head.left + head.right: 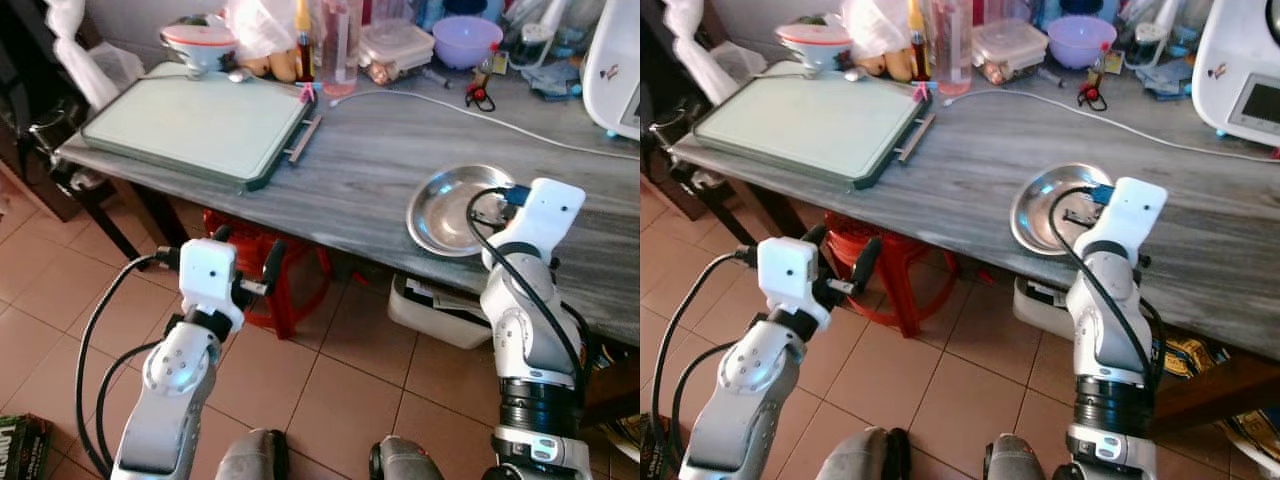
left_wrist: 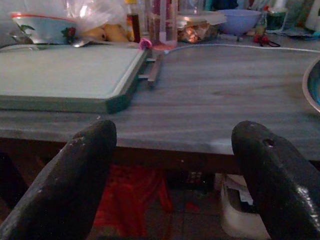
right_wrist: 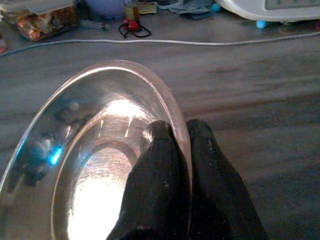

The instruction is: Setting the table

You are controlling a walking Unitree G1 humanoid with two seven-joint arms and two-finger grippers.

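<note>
Step in hand: placing or shifting the steel plate (image 1: 458,208) on the grey table (image 1: 380,150); my reading is that the plate is gripped by its rim, and I cannot tell whether it is about to be lifted or let go
Plate position: on the table near its front edge, well apart from the green tray (image 1: 200,125) at the table's far left end; looks flat on the surface, slight tilt not excluded
Doing it well: keep the pinch square on the rim so the thin metal does not pivot; move it low and level over the table; if setting down, let the base sit fully before easing the fingers off; steer clear of the white cable (image 1: 470,112) behind the plate
Right gripper (image 3: 180,145): at the plate's right rim; fingers closed down to a thin gap, one inside the rim and one outside, clamping the rim between them
Left gripper (image 2: 172,150): slightly above and in front of the table's front edge, facing the tray; fingers spread wide, holding nothing, touching nothing
Under the table: red stool (image 1: 265,265) just beyond the left gripper
Risk: a shiny rim may slip in a narrow pinch; the plate sits close to the table's front edge, so a nudge toward the robot could tip it off
</note>
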